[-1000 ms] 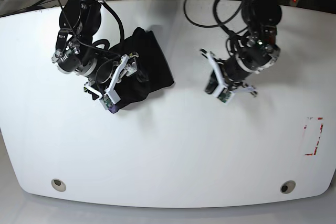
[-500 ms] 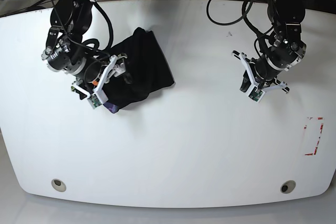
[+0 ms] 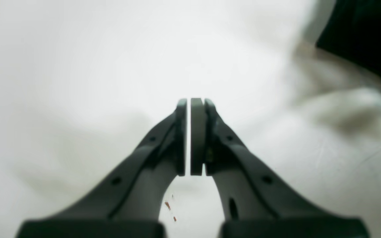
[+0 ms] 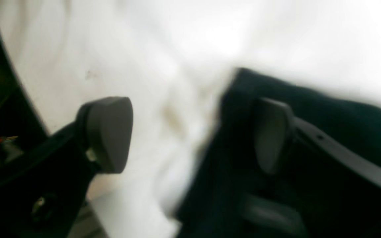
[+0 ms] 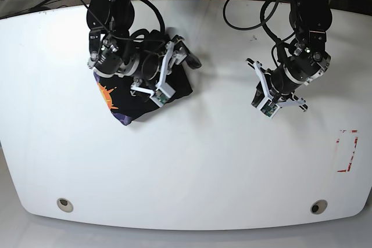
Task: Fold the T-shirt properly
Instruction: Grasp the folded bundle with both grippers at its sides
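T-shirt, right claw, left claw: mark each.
T-shirt (image 5: 125,108): base view, folded black cloth near the printed corner.
Right claw (image 4: 190,132): right wrist view, gap between open pads.
Left claw (image 3: 189,135): left wrist view, seam between shut pads.

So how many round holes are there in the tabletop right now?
2: one hole near the table's front left corner in the base view, the other hole near the front right corner. The arms and the T-shirt could hide more.

Folded black T-shirt (image 5: 129,104) under right claw (image 5: 164,79)
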